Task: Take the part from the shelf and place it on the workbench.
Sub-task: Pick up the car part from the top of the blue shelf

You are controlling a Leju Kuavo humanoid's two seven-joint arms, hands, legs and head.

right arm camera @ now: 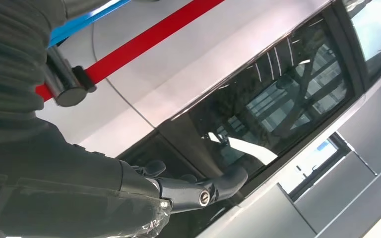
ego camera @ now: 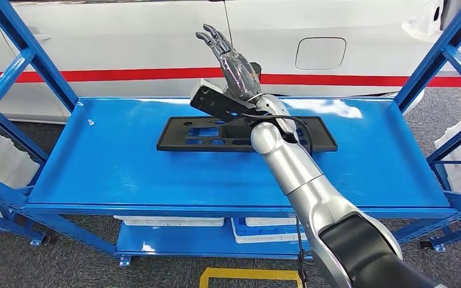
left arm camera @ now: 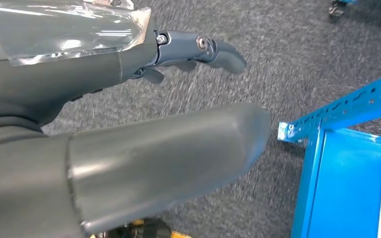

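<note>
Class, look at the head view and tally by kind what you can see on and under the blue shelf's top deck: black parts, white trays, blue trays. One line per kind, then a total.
Black flat part with cut-outs on the top deck: 1
White trays on the lower deck: 2
Blue tray on the lower deck: 1
Total: 4

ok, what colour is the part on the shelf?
Black, flat with cutouts, lying on the blue shelf: the part shows best in the head view.
</note>
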